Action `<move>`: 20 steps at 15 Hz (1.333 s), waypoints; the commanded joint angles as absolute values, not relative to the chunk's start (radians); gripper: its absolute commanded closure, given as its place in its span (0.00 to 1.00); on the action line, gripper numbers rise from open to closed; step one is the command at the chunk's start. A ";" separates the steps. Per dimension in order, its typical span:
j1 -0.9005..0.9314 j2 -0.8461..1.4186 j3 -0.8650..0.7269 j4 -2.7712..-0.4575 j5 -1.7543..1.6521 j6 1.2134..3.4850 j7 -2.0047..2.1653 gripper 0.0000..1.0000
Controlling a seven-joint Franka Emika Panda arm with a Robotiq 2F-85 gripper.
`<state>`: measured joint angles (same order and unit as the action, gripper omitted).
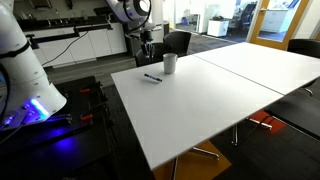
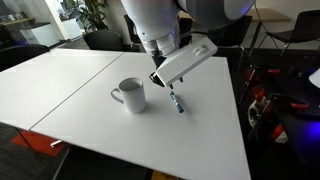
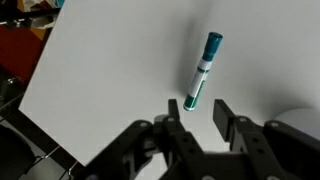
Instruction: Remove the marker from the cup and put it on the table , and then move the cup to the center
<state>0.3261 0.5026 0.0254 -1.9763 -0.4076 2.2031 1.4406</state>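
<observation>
Marker (image 2: 177, 102) drops toward table (image 2: 150, 140) between cup (image 2: 130, 95) and edge.

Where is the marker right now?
In both exterior views the marker is dropping toward the table beside the cup, on the side away from its handle, just under the open gripper.

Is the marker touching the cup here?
Apart. In both exterior views the marker is still above the table, and a strip of bare white tabletop shows between it and the cup.
</observation>
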 commanded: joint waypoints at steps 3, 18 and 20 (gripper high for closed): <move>0.344 0.500 0.019 -1.978 -0.417 2.231 1.444 0.09; 0.169 0.402 0.053 -1.980 -0.094 2.417 0.861 0.00; 0.148 0.406 0.053 -1.963 -0.046 2.410 0.762 0.00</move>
<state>0.1829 0.4249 0.0397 -1.9682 -0.1145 2.4152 0.8917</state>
